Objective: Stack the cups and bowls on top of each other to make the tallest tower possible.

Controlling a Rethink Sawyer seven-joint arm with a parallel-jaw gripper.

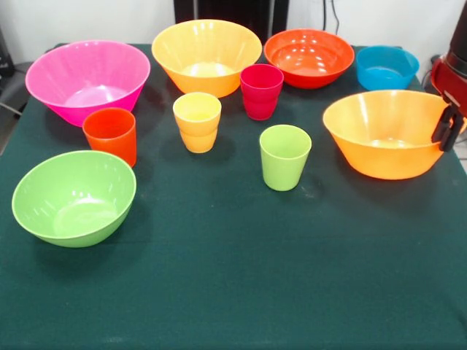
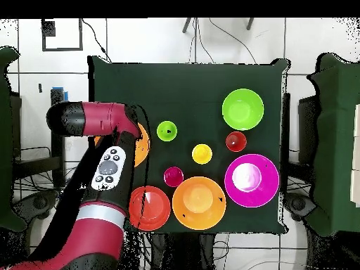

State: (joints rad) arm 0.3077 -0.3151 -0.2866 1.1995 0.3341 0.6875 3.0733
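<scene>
No tower stands; every piece sits apart on the green cloth. In the front view, the pink bowl [image 1: 87, 79], an orange bowl [image 1: 206, 55], the red-orange bowl [image 1: 309, 57] and the small blue bowl [image 1: 387, 67] line the back. The lime green bowl [image 1: 73, 195] is front left. The red-orange cup [image 1: 110, 134], yellow-orange cup [image 1: 197, 121], magenta-red cup [image 1: 261, 90] and lime green cup [image 1: 284, 156] stand upright in the middle. My gripper [image 1: 446, 124] is at the right rim of the second orange bowl [image 1: 383, 135]. From overhead my arm [image 2: 105, 119] covers most of that bowl [image 2: 142, 148].
The table [image 1: 233, 292] is covered with dark green cloth; its front half holds nothing but the green bowl. A black chair back [image 1: 230, 11] stands behind the table. From overhead, chairs flank the table's sides [image 2: 330, 140].
</scene>
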